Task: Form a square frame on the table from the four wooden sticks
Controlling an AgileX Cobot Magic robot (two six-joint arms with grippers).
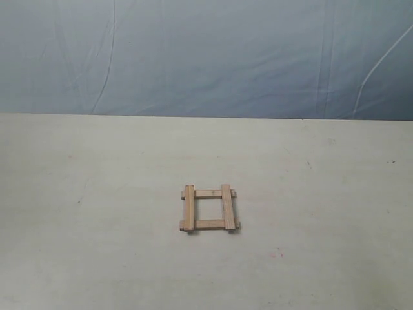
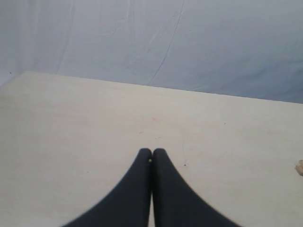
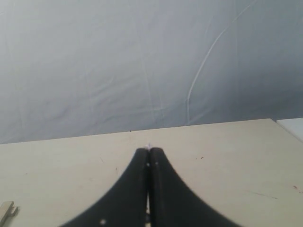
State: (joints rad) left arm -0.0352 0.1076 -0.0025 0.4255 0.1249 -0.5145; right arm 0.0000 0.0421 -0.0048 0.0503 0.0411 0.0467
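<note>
The four wooden sticks form a small square frame (image 1: pixel 208 208) on the table (image 1: pixel 97 194), a little below the middle of the exterior view. Two upright strips lie across the two crosswise strips, ends overlapping at the corners. Neither arm shows in the exterior view. My left gripper (image 2: pixel 152 152) is shut with nothing between its black fingers, over bare table; a sliver of a stick end (image 2: pixel 299 167) shows at the edge of that view. My right gripper (image 3: pixel 149 151) is also shut and empty, with a stick end (image 3: pixel 6 211) at the corner of its view.
A blue-grey cloth backdrop (image 1: pixel 206 58) hangs behind the table's far edge. The pale table surface (image 2: pixel 71 123) has faint specks and stretches wide on all sides of the frame.
</note>
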